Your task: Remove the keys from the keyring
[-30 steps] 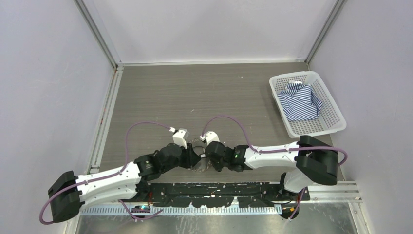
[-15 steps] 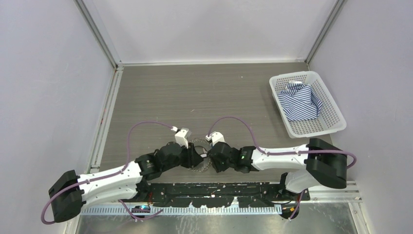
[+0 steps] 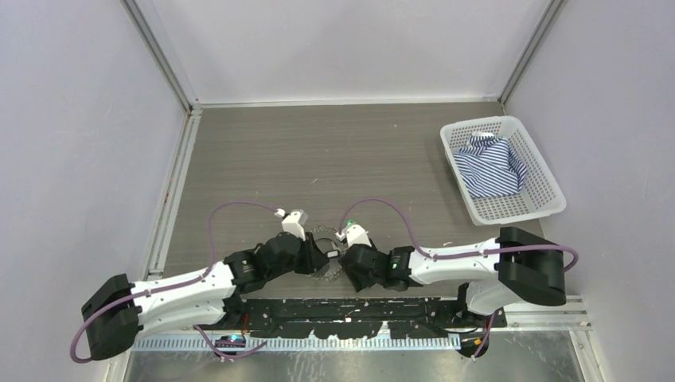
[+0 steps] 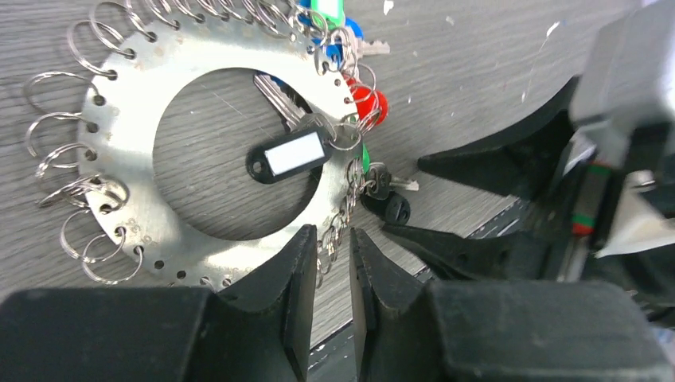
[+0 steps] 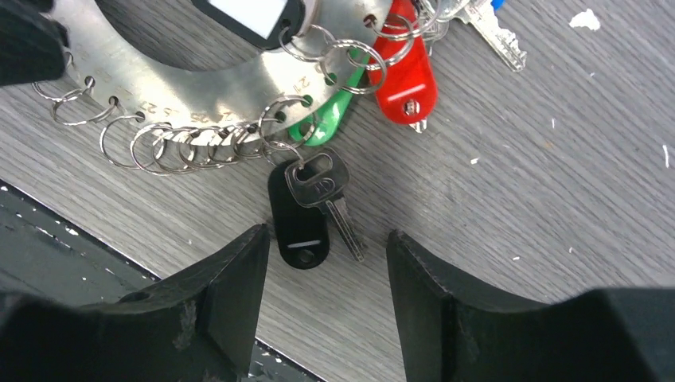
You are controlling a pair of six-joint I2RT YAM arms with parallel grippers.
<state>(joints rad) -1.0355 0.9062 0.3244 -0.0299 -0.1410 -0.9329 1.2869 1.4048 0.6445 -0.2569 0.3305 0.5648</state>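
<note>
The keyring (image 4: 127,119) is a flat silver plate ring lying on the table, its rim strung with small split rings. Keys with red (image 4: 368,102), green (image 4: 330,12) and blue (image 4: 350,32) heads hang at its right side, and a black tag with a white label (image 4: 290,153) lies in its hole. My left gripper (image 4: 330,239) is slightly open above a bunch of split rings at the plate's near edge. My right gripper (image 5: 326,239) stands wide open, holding nothing. Just ahead of its tips lie a black tag (image 5: 298,223) and a silver key (image 5: 322,187), both still on the keyring (image 5: 183,79).
A white basket (image 3: 477,122) holding a striped cloth (image 3: 489,163) stands at the far right. The two grippers (image 3: 318,259) (image 3: 346,261) face each other close to the table's near edge, by the black rail (image 3: 358,306). Walls close in the left, back and right sides.
My right gripper has opened wide and dropped toward the near edge. My left jaws have narrowed slightly. My right wrist has shifted slightly nearer.
</note>
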